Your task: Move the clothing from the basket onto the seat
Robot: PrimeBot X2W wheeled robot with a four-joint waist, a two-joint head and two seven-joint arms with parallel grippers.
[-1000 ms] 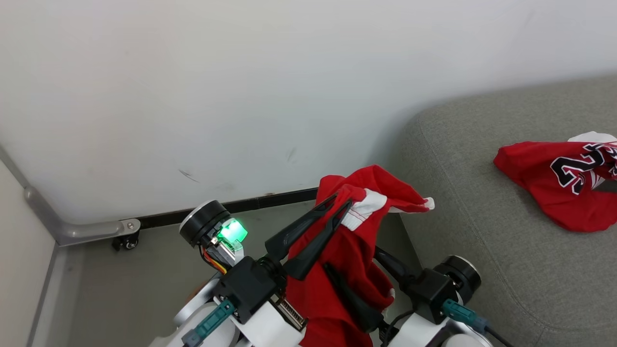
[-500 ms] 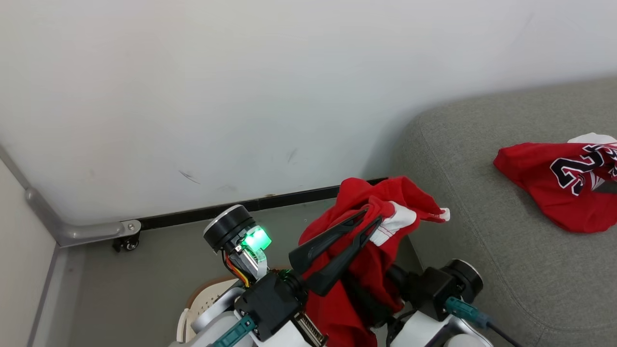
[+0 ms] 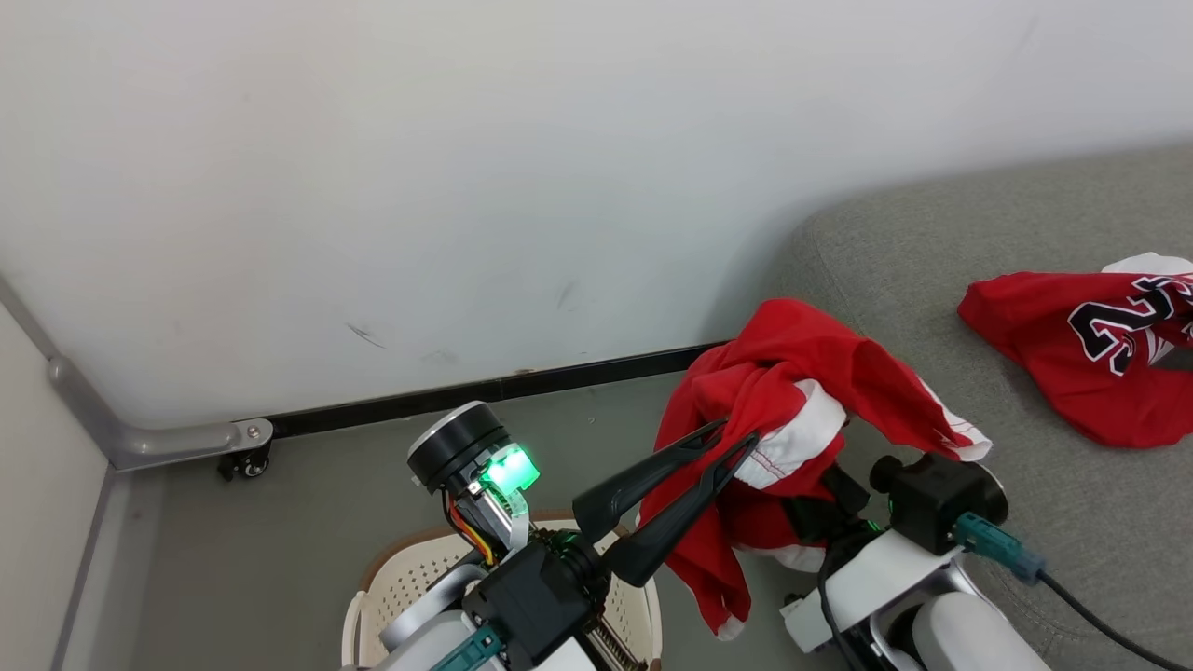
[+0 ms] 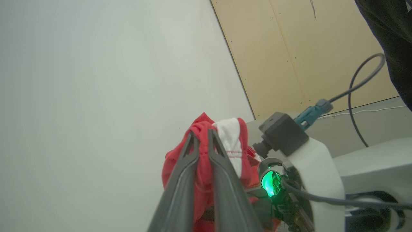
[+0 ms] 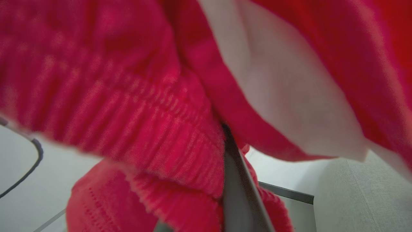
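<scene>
Head view: red garment (image 3: 802,363) is held pinched in left gripper (image 3: 738,431), judged mid-transfer; right gripper (image 5: 230,154) is buried in cloth, state not discernible. Seat (image 3: 932,242) at 3 o'clock; release there is called for.

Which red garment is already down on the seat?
The jersey with black numbers, lying on the seat; the other garment hangs pinched in the left gripper.

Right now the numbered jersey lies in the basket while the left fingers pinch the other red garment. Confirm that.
Wrong in one point: the numbered jersey lies on the seat, not in the basket, as the head view shows. The left fingers do pinch the other red garment.
</scene>
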